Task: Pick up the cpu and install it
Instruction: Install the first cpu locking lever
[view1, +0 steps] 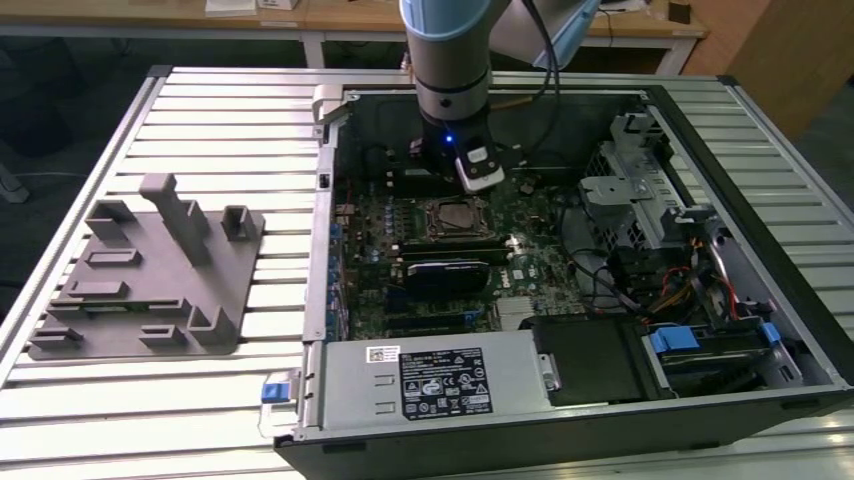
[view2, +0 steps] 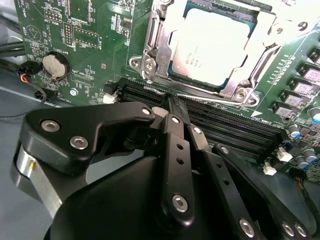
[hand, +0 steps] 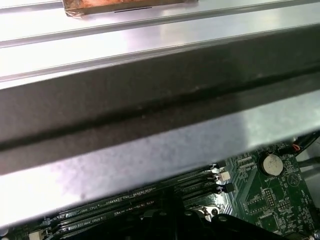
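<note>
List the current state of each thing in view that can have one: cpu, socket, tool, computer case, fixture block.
cpu: seated flat in the socket, not held.
socket: load frame down flat around the chip, chip uncovered.
tool: fingers together, empty, just beside the socket above the memory slots.
computer case: side panel off, motherboard exposed.
fixture block: holding a green memory stick, on the table at the exterior view's left.

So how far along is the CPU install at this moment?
The cpu already lies flat inside the socket on the motherboard. The gripper hangs just beside it, fingers closed together on nothing. The socket's metal frame does not cover the chip; whether it needs latching cannot be told.
</note>
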